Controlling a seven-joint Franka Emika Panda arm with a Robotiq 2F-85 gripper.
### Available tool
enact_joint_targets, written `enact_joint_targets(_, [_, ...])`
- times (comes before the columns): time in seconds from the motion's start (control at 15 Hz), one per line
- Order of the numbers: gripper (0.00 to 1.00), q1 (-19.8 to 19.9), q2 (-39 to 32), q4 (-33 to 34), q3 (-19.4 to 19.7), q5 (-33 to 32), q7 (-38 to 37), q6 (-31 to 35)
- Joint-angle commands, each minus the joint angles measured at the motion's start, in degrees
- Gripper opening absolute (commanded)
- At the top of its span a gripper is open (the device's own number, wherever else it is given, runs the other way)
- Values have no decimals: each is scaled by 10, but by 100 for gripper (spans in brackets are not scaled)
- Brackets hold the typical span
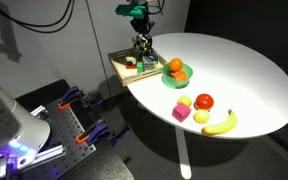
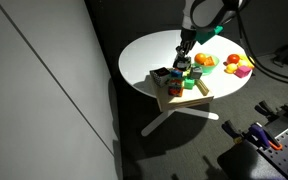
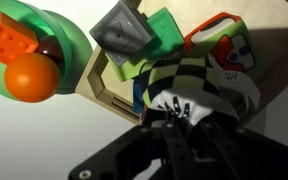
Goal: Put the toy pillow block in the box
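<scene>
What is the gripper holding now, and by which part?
The gripper holds the toy pillow block by its end nearest the wrist camera, over the box.

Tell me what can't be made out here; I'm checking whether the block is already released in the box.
Gripper open or shut: wrist view, its tips hidden behind the block.
Block touching the box floor: too small in both exterior views, gripper covers it.
Box's right part: cut off by the wrist view's edge.

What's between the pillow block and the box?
A blue block is visible. The claw holds the toy pillow block right over the box, but a green block and a grey block already crowd it.
</scene>
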State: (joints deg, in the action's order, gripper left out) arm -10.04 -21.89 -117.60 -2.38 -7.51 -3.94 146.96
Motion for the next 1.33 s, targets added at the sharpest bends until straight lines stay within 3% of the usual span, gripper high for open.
enact_joint_targets(0.0, [41,-2,1,-21,5,-16,-11,25])
enact_joint_targets(0.07, [42,-1,-1,-23,5,-14,-10,26])
enact_joint_targets(0.47, [88,-2,-3,-29,9,-13,-14,23])
enact_joint_targets(0.6, [100,1,3,-30,8,-8,-12,23])
enact_joint_targets(1.07, [100,8,25,-34,0,13,-9,43])
enact_joint_targets(1.27, [100,5,38,-34,3,12,-23,18])
